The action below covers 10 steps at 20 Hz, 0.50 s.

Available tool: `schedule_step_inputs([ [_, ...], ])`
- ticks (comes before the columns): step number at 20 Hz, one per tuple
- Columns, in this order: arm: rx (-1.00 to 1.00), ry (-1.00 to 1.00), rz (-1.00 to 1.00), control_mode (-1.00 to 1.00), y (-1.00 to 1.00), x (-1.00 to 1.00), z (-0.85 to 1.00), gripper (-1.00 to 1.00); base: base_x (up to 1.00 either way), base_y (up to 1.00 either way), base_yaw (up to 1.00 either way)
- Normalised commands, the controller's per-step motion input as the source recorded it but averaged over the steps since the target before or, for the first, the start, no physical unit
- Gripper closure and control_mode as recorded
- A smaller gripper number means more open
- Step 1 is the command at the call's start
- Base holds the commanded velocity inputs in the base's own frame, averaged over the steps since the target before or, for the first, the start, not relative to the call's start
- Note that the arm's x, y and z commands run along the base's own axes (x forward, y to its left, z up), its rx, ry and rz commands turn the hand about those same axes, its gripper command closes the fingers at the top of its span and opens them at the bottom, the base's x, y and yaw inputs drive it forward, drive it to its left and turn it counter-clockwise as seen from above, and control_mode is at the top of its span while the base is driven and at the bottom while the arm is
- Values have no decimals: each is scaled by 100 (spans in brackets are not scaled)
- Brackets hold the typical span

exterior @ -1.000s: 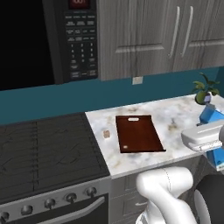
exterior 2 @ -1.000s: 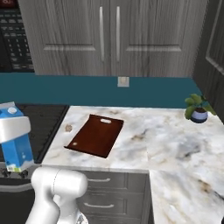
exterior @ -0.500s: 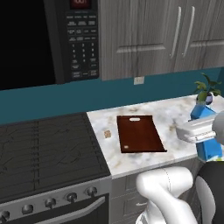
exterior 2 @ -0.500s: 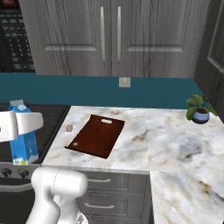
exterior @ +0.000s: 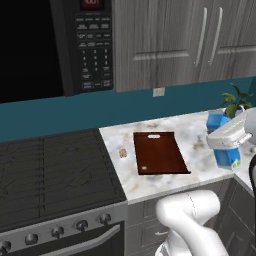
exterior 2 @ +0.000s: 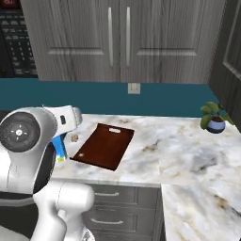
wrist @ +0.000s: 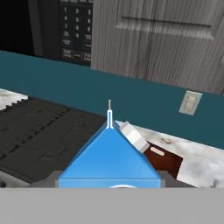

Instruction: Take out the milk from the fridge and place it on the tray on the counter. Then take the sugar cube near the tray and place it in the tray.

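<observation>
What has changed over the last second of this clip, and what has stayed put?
The gripper keeps its hold on the milk and has carried it sideways: in the right base view it has drawn closer to the tray; it is not over it yet. The tray, the sugar cube beside it and the potted plant rest unmoved on the counter.

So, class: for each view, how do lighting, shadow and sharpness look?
Left base view: flat, even light, no glare on the tray. Right base view: faint soft shadow along the tray's near edge. Hand view: the milk looms large and sharp; background cabinets slightly soft.
</observation>
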Motion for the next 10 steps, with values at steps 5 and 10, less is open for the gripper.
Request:
schedule_step_inputs([
  [5,18,0,39,-100,-41,48,-59,100,0,0,0],
  [10,21,0,34,-100,-29,66,-48,100,0,0,0],
])
